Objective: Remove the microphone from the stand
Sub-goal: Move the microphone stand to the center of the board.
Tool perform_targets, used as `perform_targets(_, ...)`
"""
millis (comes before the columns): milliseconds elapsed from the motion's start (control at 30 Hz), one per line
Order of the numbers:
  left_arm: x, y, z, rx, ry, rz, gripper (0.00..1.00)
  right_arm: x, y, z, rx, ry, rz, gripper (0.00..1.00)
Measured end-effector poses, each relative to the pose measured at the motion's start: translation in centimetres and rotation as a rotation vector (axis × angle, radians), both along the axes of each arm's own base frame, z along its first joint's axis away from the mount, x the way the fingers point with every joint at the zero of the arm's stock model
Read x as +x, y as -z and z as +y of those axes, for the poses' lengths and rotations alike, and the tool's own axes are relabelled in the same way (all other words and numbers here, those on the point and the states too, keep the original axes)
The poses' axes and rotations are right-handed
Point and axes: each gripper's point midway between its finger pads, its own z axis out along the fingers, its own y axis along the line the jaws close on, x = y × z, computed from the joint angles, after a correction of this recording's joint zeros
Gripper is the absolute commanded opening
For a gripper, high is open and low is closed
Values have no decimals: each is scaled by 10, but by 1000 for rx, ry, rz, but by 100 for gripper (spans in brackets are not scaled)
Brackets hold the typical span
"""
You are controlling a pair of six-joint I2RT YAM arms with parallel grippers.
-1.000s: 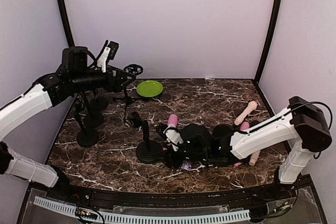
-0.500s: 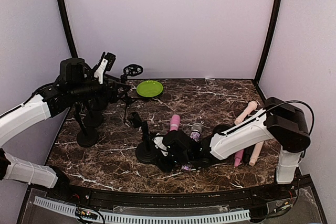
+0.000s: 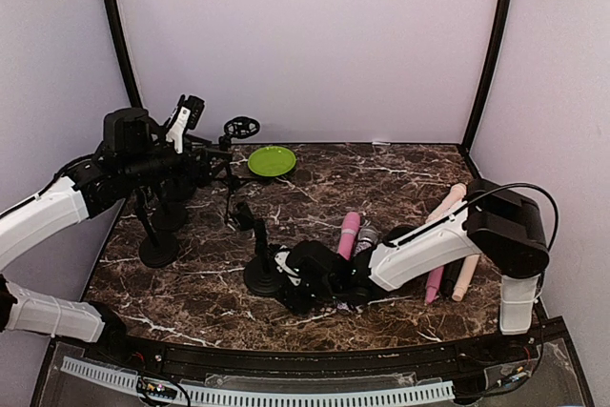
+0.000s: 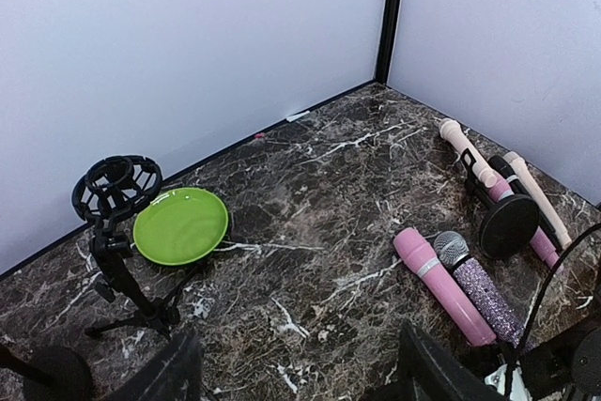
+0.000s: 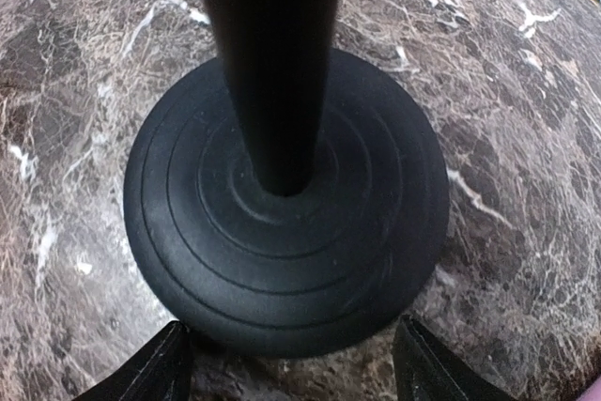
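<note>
Microphone in pink (image 3: 349,233) is seen lying flat on the marble table (image 3: 400,178), off the stand (image 3: 259,253), behind the right gripper (image 3: 289,280) and beside its forearm. A glittery purple microphone (image 3: 365,238) is laid just beside it, on the side farther from the gripper; in the left wrist view the two are touching along their bodies. The right gripper is held low, almost at the table, with its fingers (image 5: 155,363) spread apart. The round black base of the stand is placed straight in front of it, between the fingertips, with the pole rising from the middle. Whether the fingers touch the base cannot be told.

The left gripper (image 3: 186,113) is raised high above the table, its fingers parted and nothing between them. Far below and ahead of it a green plate (image 4: 180,225) is seen, showing only its own green surface. A black ring holder on a tripod (image 4: 117,185) is standing just beside the plate.
</note>
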Motion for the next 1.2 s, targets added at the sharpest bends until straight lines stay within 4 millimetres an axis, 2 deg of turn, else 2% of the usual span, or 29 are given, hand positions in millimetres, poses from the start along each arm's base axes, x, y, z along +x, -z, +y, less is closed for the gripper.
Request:
perform_targets(200, -4, -17, 7, -19, -21, -53, 73, 18, 0, 27, 29, 23, -21, 72)
perform_targets(300, -6, -24, 10, -27, -32, -73, 73, 33, -1, 42, 50, 41, -28, 71)
perform_targets(633, -8, -25, 16, -29, -55, -89, 74, 96, -4, 94, 143, 97, -63, 72)
perform_targets(800, -8, -25, 17, -31, -61, -95, 74, 110, -5, 114, 167, 79, -75, 72)
perform_targets(1033, -7, -26, 18, -33, -68, -100, 73, 101, -8, 113, 174, 21, -53, 78)
perform_targets(1133, -6, -24, 18, -34, -71, -101, 73, 90, -12, 97, 164, 2, -34, 82)
perform_targets(1200, -6, -21, 18, -32, -75, -94, 74, 80, -23, 83, 165, -6, -27, 85)
